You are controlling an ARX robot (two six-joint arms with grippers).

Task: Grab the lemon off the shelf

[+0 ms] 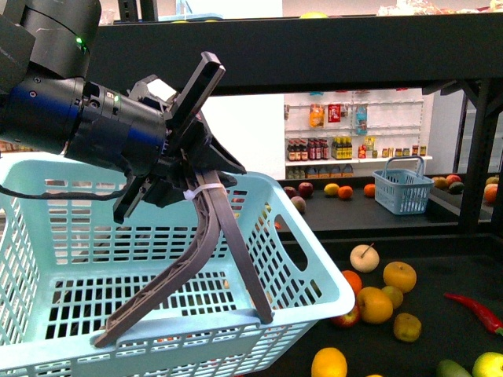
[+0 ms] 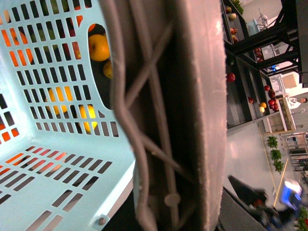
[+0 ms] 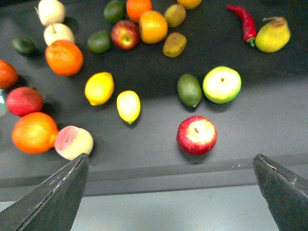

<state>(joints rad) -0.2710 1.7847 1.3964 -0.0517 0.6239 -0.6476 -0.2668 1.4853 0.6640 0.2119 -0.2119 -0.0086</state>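
The lemon [image 3: 99, 88], pale yellow with a small tapered end, lies on the dark tray of the shelf [image 3: 159, 139]; a deeper yellow oval fruit [image 3: 128, 106] lies right beside it. My right gripper [image 3: 171, 158] hangs open above the tray's front edge, nearer than the lemon, with nothing between its fingers. My left gripper [image 1: 185, 330] is shut on the handle of a light-blue plastic basket [image 1: 71, 236], held up before the shelf's black frame [image 1: 314, 55]. In the left wrist view the basket's grey-brown handle [image 2: 202, 120] fills the middle beside the basket wall [image 2: 48, 96].
Around the lemon lie oranges [image 3: 64, 57], a red apple [image 3: 196, 135], a green-yellow apple [image 3: 222, 84], a dark green fruit [image 3: 189, 89] and a red chili [image 3: 245, 21]. A small blue basket [image 1: 402, 187] stands on a far tray. White shelves of bottles [image 1: 346, 145] are behind.
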